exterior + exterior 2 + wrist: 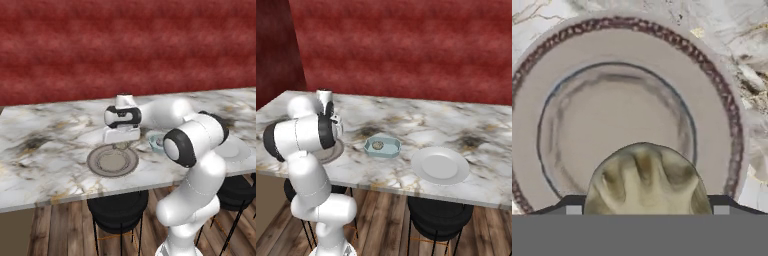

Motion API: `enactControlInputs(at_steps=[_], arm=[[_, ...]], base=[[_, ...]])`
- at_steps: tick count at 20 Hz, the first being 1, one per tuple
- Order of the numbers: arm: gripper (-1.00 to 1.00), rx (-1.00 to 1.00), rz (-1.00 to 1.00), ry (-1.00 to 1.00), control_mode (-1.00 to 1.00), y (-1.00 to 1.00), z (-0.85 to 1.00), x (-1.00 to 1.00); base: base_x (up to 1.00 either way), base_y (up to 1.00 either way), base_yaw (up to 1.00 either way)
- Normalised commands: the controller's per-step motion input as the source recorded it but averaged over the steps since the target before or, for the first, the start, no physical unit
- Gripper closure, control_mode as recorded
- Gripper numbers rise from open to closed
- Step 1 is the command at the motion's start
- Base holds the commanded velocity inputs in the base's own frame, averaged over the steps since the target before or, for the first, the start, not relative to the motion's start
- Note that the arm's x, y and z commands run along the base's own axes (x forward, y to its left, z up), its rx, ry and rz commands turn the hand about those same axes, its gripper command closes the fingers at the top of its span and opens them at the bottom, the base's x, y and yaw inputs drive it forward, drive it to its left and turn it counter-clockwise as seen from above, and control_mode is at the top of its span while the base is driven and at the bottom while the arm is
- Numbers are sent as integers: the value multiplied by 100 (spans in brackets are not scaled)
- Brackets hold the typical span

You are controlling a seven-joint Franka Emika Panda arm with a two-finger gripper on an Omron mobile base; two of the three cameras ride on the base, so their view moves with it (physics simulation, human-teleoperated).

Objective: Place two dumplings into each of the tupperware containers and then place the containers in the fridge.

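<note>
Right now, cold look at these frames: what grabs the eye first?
The hand view hits first: a lumpy tan dumpling sits between the gripper's dark fingertips, jaws closed on it, directly over the empty grey-brown plate. In the base views the white arm bends low over that plate on the marble counter. To its right, a light-blue tupperware container already holds one dumpling, beside a bare white plate.
</note>
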Motion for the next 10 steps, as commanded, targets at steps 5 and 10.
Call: enactControlInputs(at_steps=[5, 10], arm=[[100, 10, 0, 0, -100, -100, 10, 34], [100, 10, 0, 0, -100, -100, 0, 79]], base=[[0, 0, 0], [0, 0, 0]])
